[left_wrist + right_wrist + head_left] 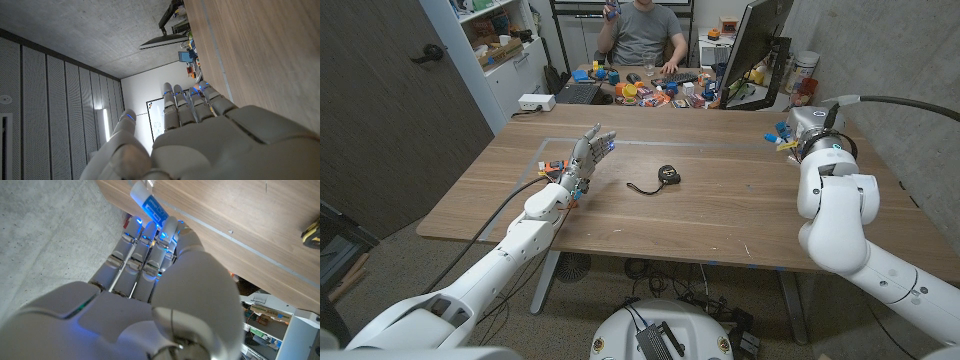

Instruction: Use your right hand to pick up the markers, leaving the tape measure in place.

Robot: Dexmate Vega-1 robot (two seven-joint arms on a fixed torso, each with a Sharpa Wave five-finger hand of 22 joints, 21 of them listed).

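Note:
The black and yellow tape measure (pixel 667 175) lies near the middle of the wooden table (pixel 720 210), its dark strap curling out to the left; its edge also shows in the right wrist view (pixel 312 232). My right hand (pixel 792 135) is at the table's far right edge, mostly hidden behind its own wrist. There its fingers (pixel 145 235) curl around a white marker with a blue label (pixel 149 206), and blue and yellow marker ends (pixel 782 133) stick out beside the hand. My left hand (pixel 588 158) stands at the left of the table, fingers apart and holding nothing.
A person (pixel 643 35) sits behind the table at a cluttered desk (pixel 650 92). On the desk are a laptop (pixel 578 93) and a monitor (pixel 755 50). A white power strip (pixel 536 101) lies at the back left. A concrete wall (pixel 910 60) stands close on the right.

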